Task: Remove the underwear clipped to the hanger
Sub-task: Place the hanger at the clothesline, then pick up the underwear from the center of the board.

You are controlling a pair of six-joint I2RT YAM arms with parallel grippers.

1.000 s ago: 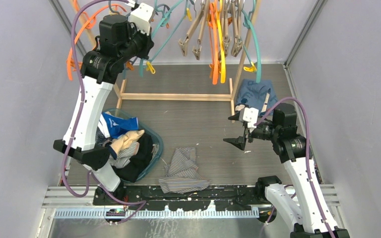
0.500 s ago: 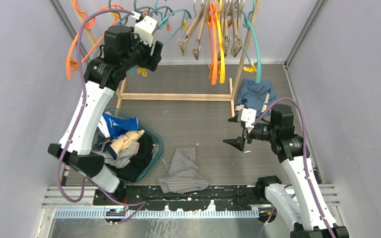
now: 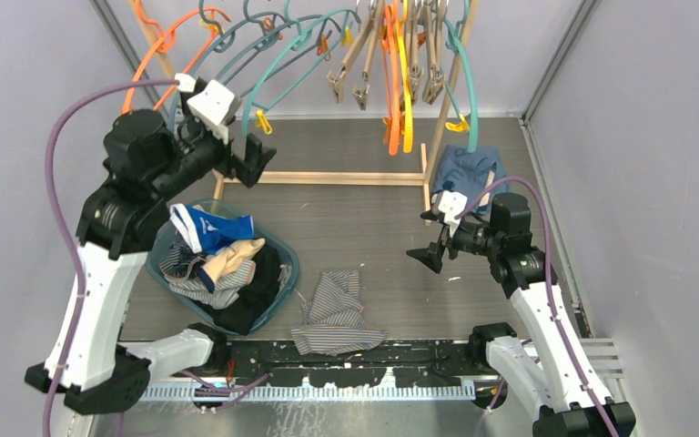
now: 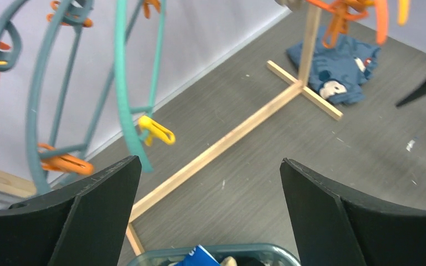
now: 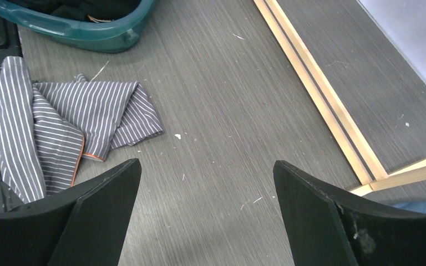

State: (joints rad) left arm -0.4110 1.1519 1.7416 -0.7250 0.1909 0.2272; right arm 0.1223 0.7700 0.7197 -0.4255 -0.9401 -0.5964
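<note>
Plastic hangers (image 3: 278,64) in teal and orange, with clips, hang bare on the wooden rack; in the left wrist view a teal hanger (image 4: 123,83) carries a yellow clip (image 4: 155,130). My left gripper (image 3: 244,166) is open and empty, below the hangers and over the far rim of the teal basket (image 3: 284,259). Underwear fills the basket: a bright blue pair (image 3: 209,228), a beige pair (image 3: 232,258) and darker pieces. Grey pinstriped underwear (image 3: 337,314) lies on the floor. My right gripper (image 3: 428,238) hangs open and empty above the floor, right of the pinstriped underwear (image 5: 61,122).
The rack's wooden base bar (image 3: 323,178) crosses the floor behind the basket. A blue cartoon-printed garment (image 3: 469,168) lies by the rack's right post. Wooden and orange hangers (image 3: 396,64) crowd the rack's right half. Grey walls close in both sides.
My left arm has swung down and left, away from the rack, and its gripper has opened. The teal hangers have shifted on the rack. The right gripper has opened slightly wider.
</note>
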